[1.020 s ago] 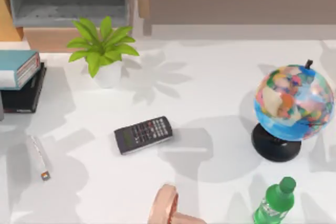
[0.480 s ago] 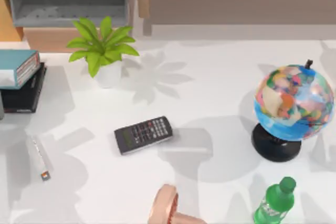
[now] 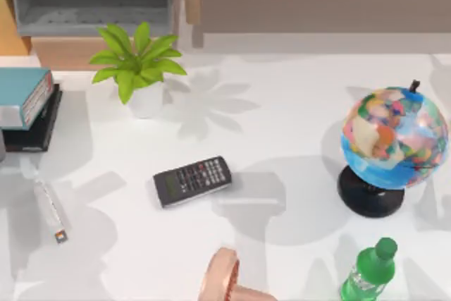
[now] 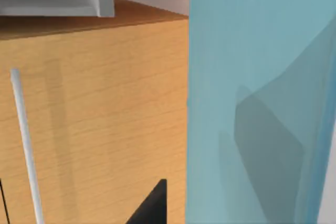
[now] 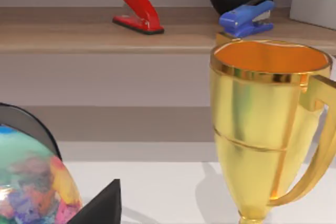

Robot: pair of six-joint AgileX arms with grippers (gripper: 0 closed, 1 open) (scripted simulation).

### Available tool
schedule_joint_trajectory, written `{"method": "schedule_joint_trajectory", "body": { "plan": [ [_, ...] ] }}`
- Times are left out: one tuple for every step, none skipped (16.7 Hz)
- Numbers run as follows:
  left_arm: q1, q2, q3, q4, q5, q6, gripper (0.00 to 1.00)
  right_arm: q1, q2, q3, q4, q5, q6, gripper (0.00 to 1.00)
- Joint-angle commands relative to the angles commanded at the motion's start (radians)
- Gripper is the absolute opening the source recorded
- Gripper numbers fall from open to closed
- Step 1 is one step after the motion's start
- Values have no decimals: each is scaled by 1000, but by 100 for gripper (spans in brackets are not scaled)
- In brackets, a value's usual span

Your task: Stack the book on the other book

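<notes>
Teal-blue book [image 3: 21, 96] lies on top of the thin black book [image 3: 32, 132] at the far left edge of the white worktop [image 3: 282, 139]; the black one juts out beneath it on the near and right sides, and the teal one's white page edges with the reddish stripe face right. In the left wrist view the teal cover [image 4: 257, 98] stands very close to the camera, with a light wooden cabinet face [image 4: 94, 119] and a pale rod [image 4: 25, 145] behind it, and a dark corner low in the frame that I cannot identify; the state of the left jaws cannot be told. A potted green plant [image 3: 139, 65] stands just right of the stacked books, toward the back. A dark grey calculator [image 3: 192, 180] lies mid-worktop, well apart from the books. A thin white stick-like item [image 3: 51, 209] with a small dark-and-orange end lies near the stack on the front side. A globe [image 3: 393, 139] on a black base stands at the right, a green bottle [image 3: 368, 273] in front of it, and a pink object [image 3: 222, 280] at the front edge. The right wrist view shows a gold trophy cup [image 5: 262, 129], part of the globe [image 5: 31, 177], and a red stapler [image 5: 137, 11] and a blue stapler [image 5: 247, 17] on a wooden shelf [image 5: 79, 35]; the state of the right jaws cannot be told.
</notes>
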Motion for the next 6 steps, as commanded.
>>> {"method": "schedule_joint_trajectory", "body": {
  "plan": [
    [0, 0, 0, 0, 0, 0, 100, 0, 0, 0, 0, 0, 0, 100],
    [0, 0, 0, 0, 0, 0, 100, 0, 0, 0, 0, 0, 0, 100],
    [0, 0, 0, 0, 0, 0, 100, 0, 0, 0, 0, 0, 0, 100],
    [0, 0, 0, 0, 0, 0, 100, 0, 0, 0, 0, 0, 0, 100],
    [0, 0, 0, 0, 0, 0, 100, 0, 0, 0, 0, 0, 0, 100],
    [0, 0, 0, 0, 0, 0, 100, 0, 0, 0, 0, 0, 0, 100]
  ]
}}
